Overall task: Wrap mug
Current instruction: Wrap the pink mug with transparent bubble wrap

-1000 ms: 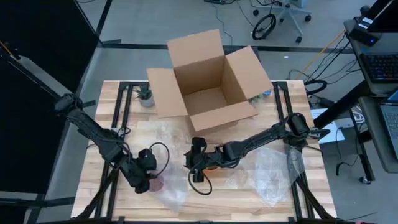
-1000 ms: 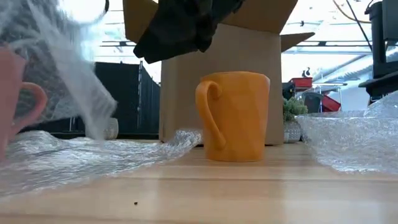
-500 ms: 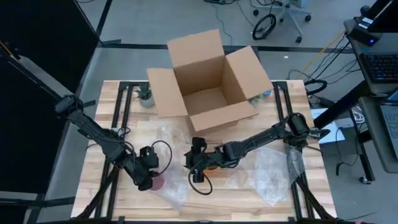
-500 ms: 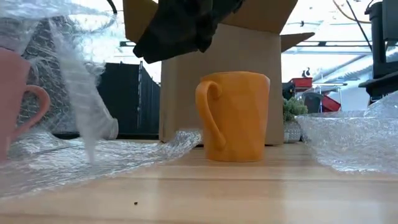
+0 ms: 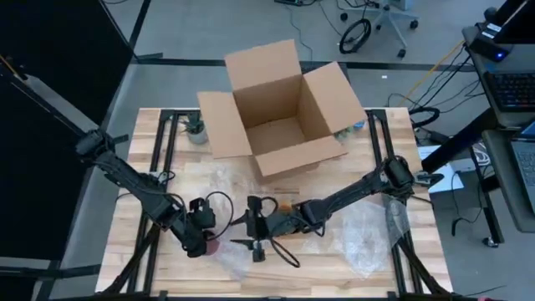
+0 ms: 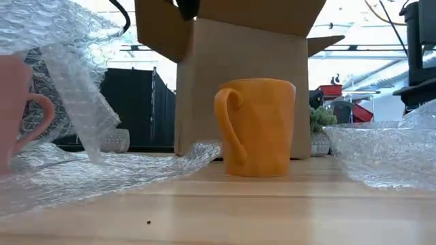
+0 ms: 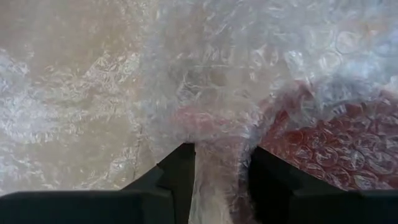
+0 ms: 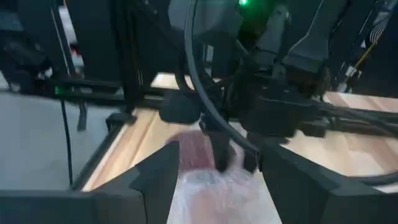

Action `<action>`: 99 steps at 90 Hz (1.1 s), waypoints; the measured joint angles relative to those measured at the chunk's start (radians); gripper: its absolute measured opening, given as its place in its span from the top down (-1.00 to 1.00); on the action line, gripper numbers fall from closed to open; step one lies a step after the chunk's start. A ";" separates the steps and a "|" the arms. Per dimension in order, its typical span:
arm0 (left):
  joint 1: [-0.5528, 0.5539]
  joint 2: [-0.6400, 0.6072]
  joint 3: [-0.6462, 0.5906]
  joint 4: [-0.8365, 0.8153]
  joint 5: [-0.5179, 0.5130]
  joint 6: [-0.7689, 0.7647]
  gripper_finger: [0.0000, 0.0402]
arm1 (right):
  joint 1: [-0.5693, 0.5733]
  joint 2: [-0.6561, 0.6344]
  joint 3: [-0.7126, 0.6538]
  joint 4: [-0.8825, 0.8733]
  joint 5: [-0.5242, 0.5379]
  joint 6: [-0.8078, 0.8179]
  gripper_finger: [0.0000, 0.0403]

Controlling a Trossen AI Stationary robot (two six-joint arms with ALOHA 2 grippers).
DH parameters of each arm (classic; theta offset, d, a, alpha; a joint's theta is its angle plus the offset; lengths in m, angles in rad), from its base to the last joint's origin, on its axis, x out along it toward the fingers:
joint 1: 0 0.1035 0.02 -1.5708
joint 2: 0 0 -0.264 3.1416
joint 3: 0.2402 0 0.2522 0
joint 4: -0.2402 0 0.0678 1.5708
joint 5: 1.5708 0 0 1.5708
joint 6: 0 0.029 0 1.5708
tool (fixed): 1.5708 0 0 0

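The right hand (image 5: 253,243) has swung toward the pink mug (image 5: 212,246), fingers spread; the left hand (image 5: 198,244) pinches bubble wrap (image 7: 217,124) over that mug, right beside it.

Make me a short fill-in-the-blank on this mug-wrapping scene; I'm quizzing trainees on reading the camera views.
1. The mug standing unwrapped in the low view is coloured ____.
2. The left gripper is pinching a sheet of ____ wrap.
3. The cardboard box at the table's far edge has its flaps ____.
4. The mug by the left gripper is coloured ____.

Missing words: orange; bubble; open; pink
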 joint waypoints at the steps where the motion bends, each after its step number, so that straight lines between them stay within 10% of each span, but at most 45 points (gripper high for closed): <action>1: 0.000 0.000 0.000 0.000 0.000 0.000 0.45 | 0.000 0.007 0.004 -0.003 0.000 0.002 -0.02; 66: 0.000 -0.001 -0.001 0.002 -0.002 0.002 0.45 | 0.043 0.303 0.559 -0.645 0.033 0.001 -0.02; 99: 0.001 -0.001 -0.001 0.004 -0.007 0.002 0.45 | 0.019 0.373 0.580 -0.393 0.032 0.009 -0.02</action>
